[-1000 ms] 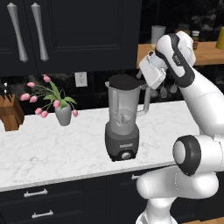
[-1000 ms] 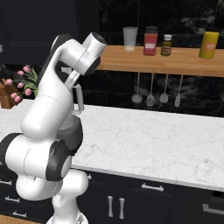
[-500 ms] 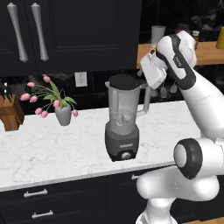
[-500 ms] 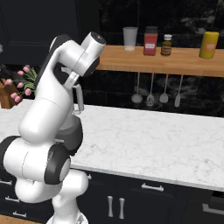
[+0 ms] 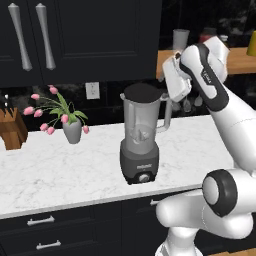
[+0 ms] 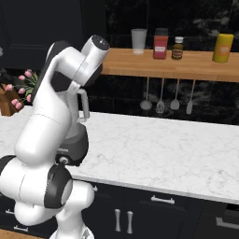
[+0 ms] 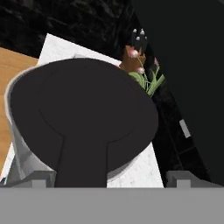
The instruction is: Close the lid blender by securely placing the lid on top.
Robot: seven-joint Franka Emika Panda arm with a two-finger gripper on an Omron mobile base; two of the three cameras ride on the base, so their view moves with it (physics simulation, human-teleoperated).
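The blender (image 5: 141, 145), a clear grey jar on a dark base with a front knob, stands on the white marble counter (image 5: 60, 170). The black round lid (image 5: 142, 92) lies on the jar's rim. My gripper (image 5: 167, 94) hangs just right of the lid at rim height, open and holding nothing. In the hand view the lid (image 7: 83, 109) covers the jar mouth and its tab points toward me. That tab sits between the spread tips of the gripper (image 7: 111, 179). In the right base view my arm hides most of the blender (image 6: 77, 142).
A vase of pink flowers (image 5: 72, 131) and a wooden knife block (image 5: 11, 130) stand left of the blender. Dark cabinets (image 5: 75, 40) hang above. A wooden shelf (image 6: 196, 67) with bottles and hanging utensils (image 6: 161, 100) is at the right.
The arm's lower joints have shifted slightly. The hand stays beside the lid with its jaws wide, and the lid rests on the jar throughout.
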